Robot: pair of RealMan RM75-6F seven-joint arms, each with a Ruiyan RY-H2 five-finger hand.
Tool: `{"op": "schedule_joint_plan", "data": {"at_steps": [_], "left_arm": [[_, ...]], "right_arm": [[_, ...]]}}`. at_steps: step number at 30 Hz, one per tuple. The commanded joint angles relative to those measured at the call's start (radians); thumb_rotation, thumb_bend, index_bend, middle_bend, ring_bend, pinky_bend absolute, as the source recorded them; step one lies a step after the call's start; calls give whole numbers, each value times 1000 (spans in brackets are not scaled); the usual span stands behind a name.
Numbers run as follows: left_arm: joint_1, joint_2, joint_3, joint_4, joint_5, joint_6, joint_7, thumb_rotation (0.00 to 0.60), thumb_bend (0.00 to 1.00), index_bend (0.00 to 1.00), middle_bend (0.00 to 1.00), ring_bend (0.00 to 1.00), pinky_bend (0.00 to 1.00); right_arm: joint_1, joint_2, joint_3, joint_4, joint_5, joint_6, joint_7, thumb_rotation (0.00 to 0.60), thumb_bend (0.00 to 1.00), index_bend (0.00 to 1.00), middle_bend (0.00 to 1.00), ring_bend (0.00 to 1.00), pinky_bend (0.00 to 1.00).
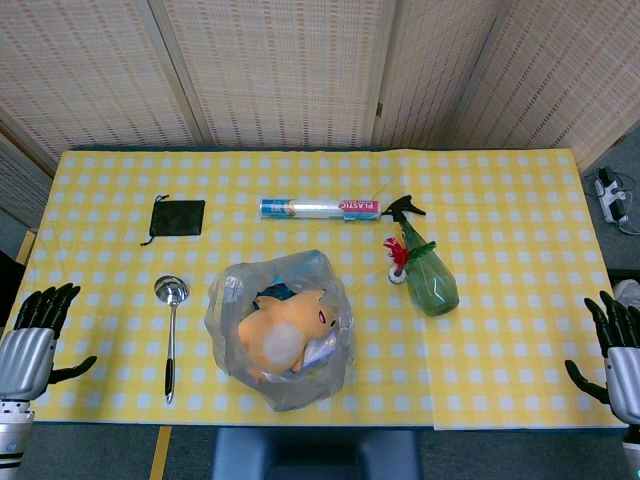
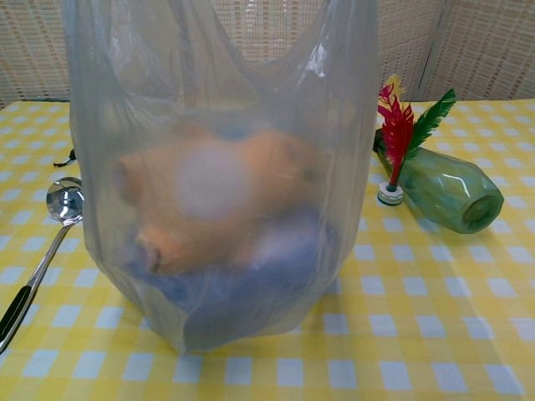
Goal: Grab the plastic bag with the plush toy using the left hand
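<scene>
A clear plastic bag (image 1: 283, 330) with an orange plush toy (image 1: 285, 335) inside stands near the table's front edge, at the middle. In the chest view the plastic bag (image 2: 226, 167) fills most of the frame and the plush toy (image 2: 213, 196) shows blurred through it. My left hand (image 1: 38, 340) hovers over the front left corner of the table, fingers spread, holding nothing, well to the left of the bag. My right hand (image 1: 618, 355) hovers at the front right edge, fingers spread and empty. Neither hand shows in the chest view.
A metal ladle (image 1: 170, 330) lies between my left hand and the bag. A black pouch (image 1: 177, 217) and a roll of plastic bags (image 1: 320, 208) lie further back. A green spray bottle (image 1: 428, 270) and a feather shuttlecock (image 1: 400, 258) lie right of the bag.
</scene>
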Motion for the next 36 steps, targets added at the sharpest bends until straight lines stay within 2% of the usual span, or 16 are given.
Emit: {"op": "schedule_joint_plan", "data": {"at_steps": [1, 8, 12, 15, 18, 21, 24, 33, 36], "left_arm": [[1, -1, 0, 2, -2, -2, -1, 600, 107, 79, 104, 64, 0], [-13, -8, 1, 8, 16, -14, -13, 600, 106, 79, 104, 64, 0], [-22, -8, 9, 20, 66, -7, -96, 600, 107, 77, 104, 78, 9], [-47, 6, 25, 29, 110, -37, -231, 600, 106, 32, 89, 71, 6], [-96, 72, 61, 14, 212, -74, -507, 600, 105, 0, 70, 61, 1], [-137, 129, 91, 19, 322, -46, -759, 600, 105, 0, 69, 57, 9], [-169, 154, 104, 36, 392, -1, -913, 600, 105, 0, 62, 49, 12], [-287, 186, 135, 13, 515, 38, -1209, 600, 100, 0, 30, 31, 15], [-319, 174, 121, 12, 510, 48, -1243, 600, 98, 0, 30, 40, 27]], "right_arm": [[1, 2, 3, -3, -3, -8, 2, 600, 306, 0, 0, 0, 0], [-13, 5, 5, 0, -12, 1, 9, 600, 306, 0, 0, 0, 0], [-19, 9, 1, 2, -29, 6, 21, 600, 306, 0, 0, 0, 0], [-22, 10, 3, 4, -34, 7, 26, 600, 306, 0, 0, 0, 0], [-18, 10, 4, 4, -37, -5, 29, 600, 306, 0, 0, 0, 0], [-12, 12, 0, 3, -47, -21, 29, 600, 306, 0, 0, 0, 0], [-10, 15, -5, 1, -61, -27, 36, 600, 306, 0, 0, 0, 0], [-11, 29, -26, 3, -105, -36, 73, 600, 306, 0, 0, 0, 0], [-12, 39, -40, 7, -136, -32, 103, 600, 306, 0, 0, 0, 0]]}}
